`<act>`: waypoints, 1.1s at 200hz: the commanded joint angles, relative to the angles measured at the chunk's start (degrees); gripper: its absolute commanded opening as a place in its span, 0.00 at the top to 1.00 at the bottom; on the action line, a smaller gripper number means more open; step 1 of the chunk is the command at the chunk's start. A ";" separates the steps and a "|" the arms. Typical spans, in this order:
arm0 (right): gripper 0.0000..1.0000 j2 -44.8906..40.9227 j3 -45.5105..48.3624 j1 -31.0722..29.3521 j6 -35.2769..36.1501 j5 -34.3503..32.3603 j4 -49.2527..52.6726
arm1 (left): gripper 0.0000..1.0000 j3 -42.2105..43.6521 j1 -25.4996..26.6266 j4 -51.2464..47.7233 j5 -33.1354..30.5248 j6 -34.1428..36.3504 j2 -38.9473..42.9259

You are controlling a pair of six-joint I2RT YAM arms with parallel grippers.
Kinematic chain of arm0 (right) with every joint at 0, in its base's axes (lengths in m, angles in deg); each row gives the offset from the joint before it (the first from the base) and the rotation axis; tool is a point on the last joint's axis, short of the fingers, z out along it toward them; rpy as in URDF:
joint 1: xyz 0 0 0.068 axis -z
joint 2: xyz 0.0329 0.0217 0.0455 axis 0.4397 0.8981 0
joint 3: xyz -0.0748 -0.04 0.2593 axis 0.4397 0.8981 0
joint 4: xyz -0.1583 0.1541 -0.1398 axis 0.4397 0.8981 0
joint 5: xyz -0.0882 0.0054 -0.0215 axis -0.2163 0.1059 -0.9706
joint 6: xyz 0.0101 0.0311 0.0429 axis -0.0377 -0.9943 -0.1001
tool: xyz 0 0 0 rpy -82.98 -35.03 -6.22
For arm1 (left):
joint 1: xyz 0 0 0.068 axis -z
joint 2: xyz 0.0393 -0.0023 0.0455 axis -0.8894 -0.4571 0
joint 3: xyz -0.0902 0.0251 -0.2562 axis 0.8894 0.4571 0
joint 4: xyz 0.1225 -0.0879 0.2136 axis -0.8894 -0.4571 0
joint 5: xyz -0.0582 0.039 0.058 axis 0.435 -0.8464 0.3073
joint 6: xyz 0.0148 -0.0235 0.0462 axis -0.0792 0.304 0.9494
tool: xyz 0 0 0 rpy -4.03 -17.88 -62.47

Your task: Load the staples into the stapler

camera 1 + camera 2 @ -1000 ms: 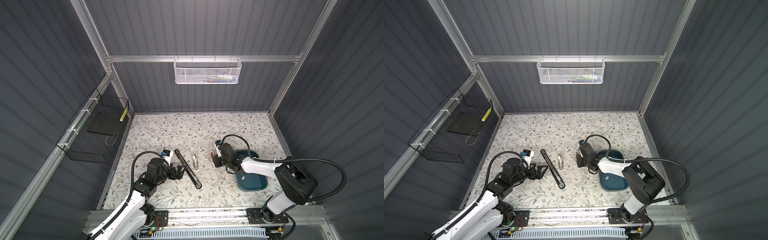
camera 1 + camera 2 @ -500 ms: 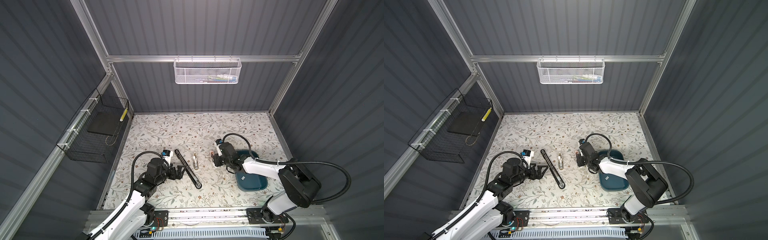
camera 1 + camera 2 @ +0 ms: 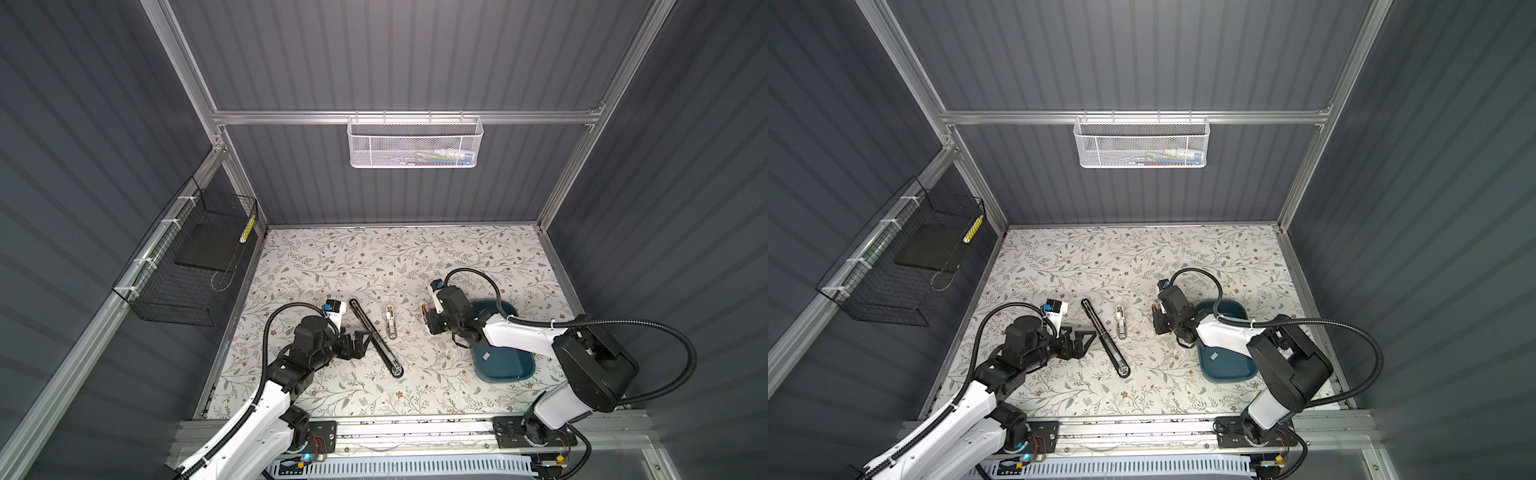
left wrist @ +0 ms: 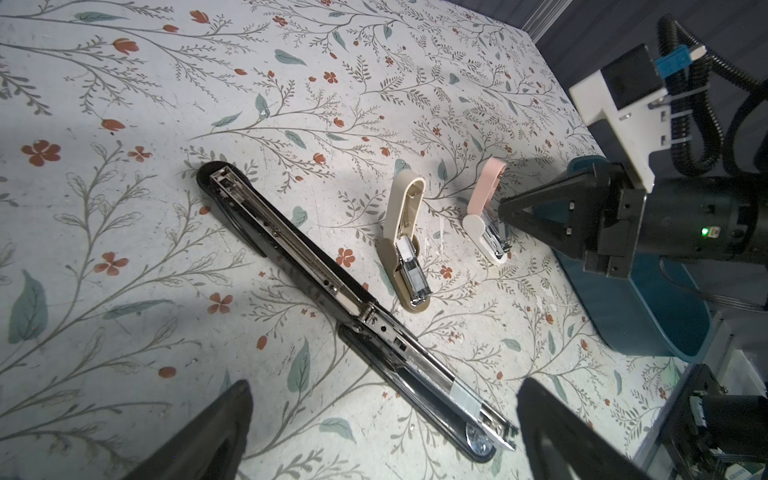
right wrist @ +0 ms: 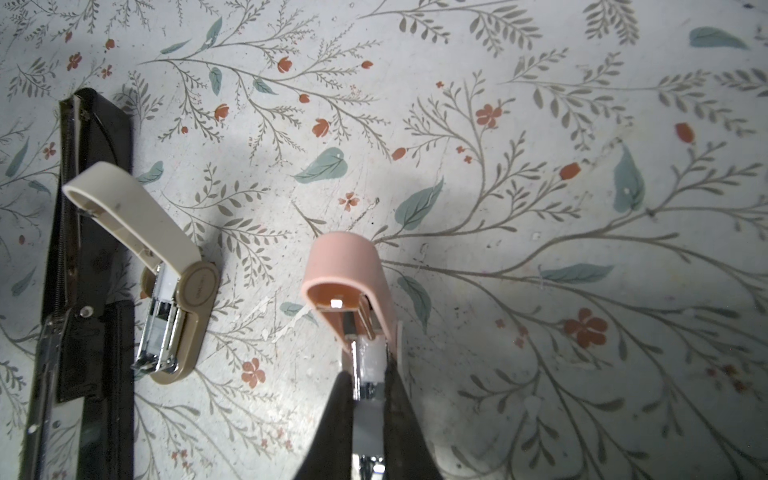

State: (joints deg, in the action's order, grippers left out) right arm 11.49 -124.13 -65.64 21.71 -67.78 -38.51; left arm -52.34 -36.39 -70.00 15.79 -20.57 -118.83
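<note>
- Stapler [image 5: 348, 270]: small, with a pink lid and a white base. The lid is swung up and tilted back, baring its brown inside and the chrome magazine. It stands on the worktop just off the far corner of the tray [image 3: 505, 368], clear of the rim.
- Held staples [image 5: 366, 426]: a flat, pale grey strip pinched between the fingers of the right tool [image 5: 368, 372]. It is lined up along the open magazine, on the tray side of the raised lid. Its ends are hidden.
- Loose staples [image 3: 486, 356]: one small grey rectangle lying flat on the tray floor, near the wall facing the stapler; it shows in both top views.
</note>
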 commanded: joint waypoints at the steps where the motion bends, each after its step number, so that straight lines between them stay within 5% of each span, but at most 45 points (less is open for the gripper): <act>1: 0.89 0.92 0.20 -0.41 0.73 -1.33 0.60 | 0.01 0.34 -0.19 0.42 0.67 1.09 0.37; 220: 0.90 -2.29 0.30 -2.08 3.50 -3.66 1.77 | 0.01 0.39 -0.20 0.59 0.93 1.09 0.36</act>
State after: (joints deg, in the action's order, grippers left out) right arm 11.73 -124.13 -67.06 22.72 -70.05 -37.75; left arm -52.34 -36.39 -70.00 15.81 -20.57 -118.83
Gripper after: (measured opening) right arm 0.133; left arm 0.995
